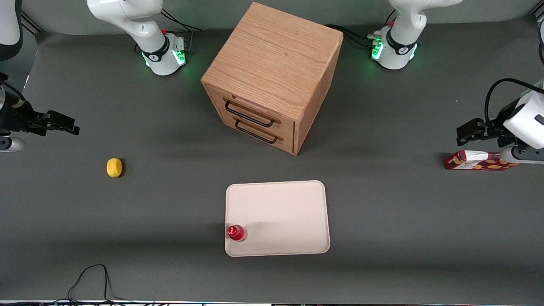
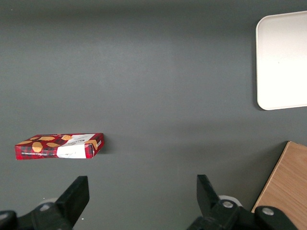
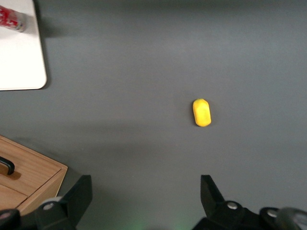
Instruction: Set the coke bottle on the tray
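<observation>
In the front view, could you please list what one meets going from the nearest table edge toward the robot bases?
Coke bottle standing on the tray → lemon → red patterned carton → gripper, open, at the working arm's end → wooden drawer cabinet.

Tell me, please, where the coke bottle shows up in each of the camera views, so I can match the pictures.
Front view: the coke bottle stands upright on the tray, in the corner nearest the camera toward the working arm's end.
Right wrist view: the coke bottle is cut by the frame edge, on the tray; the gripper hangs open above the table, far off.
Left wrist view: not in it.
Shared landmark: the tray.
</observation>
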